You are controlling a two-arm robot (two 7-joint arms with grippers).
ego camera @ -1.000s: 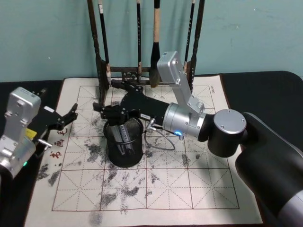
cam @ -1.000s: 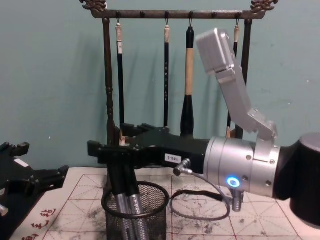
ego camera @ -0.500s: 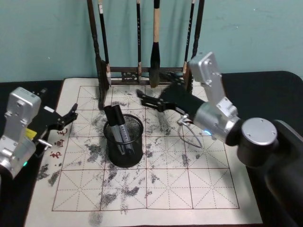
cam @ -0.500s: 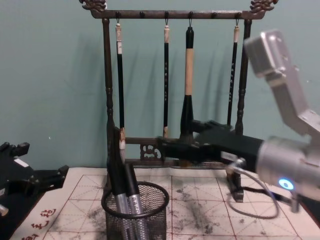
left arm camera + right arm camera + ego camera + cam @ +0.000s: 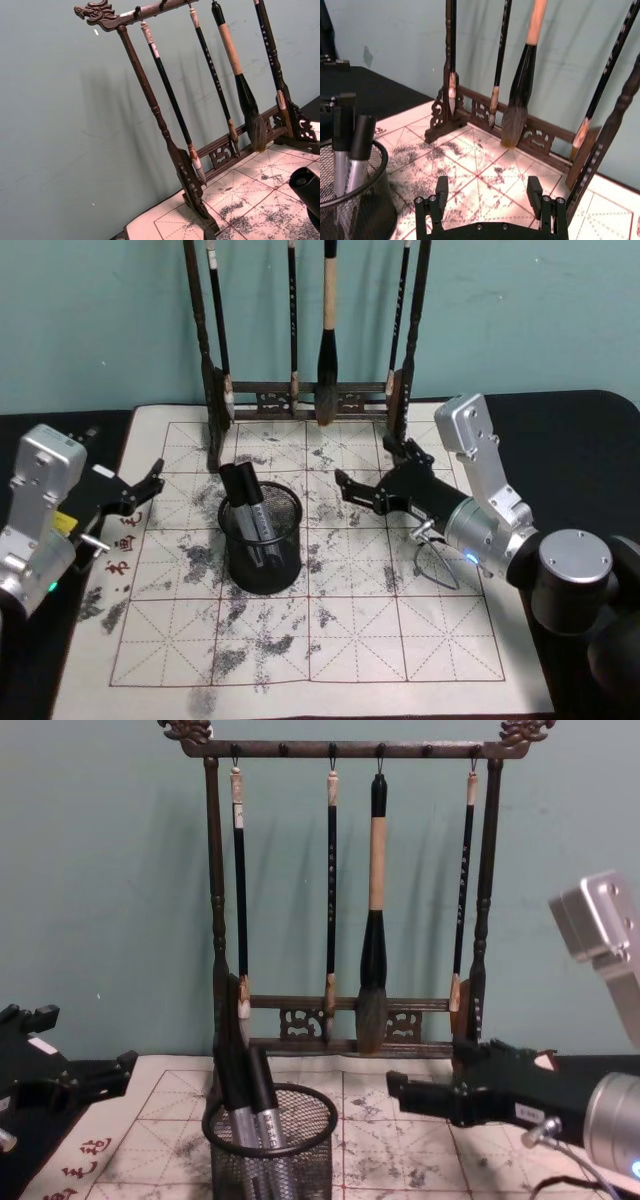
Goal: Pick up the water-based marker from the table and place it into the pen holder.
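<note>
Left gripper (image 5: 140, 490) is parked at the left edge of the calligraphy mat (image 5: 400, 640), well apart from the pen holder; its black fingers stand spread with nothing between them. In the chest view the same gripper (image 5: 95, 1080) shows low at the left edge.

Pen holder (image 5: 260, 545), a black wire-mesh cup, stands upright on the mat, left of centre and in front of the brush rack's left post. Two markers with black caps and grey barrels stand inside it, leaning toward the rear-left of the rim; the marker (image 5: 243, 502) caps rise above the rim. In the chest view the markers (image 5: 250, 1090) lean left inside the pen holder (image 5: 272, 1145). The right wrist view shows the pen holder (image 5: 355, 200) with both caps side by side.

Brush rack (image 5: 345, 880), dark wood with carved ends, stands at the back of the mat with four brushes hanging from its top bar.

Right gripper (image 5: 375, 475) is to the right of the pen holder, clear of it and above the mat, pointing left. Its fingers are wide apart and hold nothing, as the right wrist view (image 5: 487, 197) confirms. In the chest view the gripper (image 5: 420, 1095) sits level with the holder's rim, to its right.
</note>
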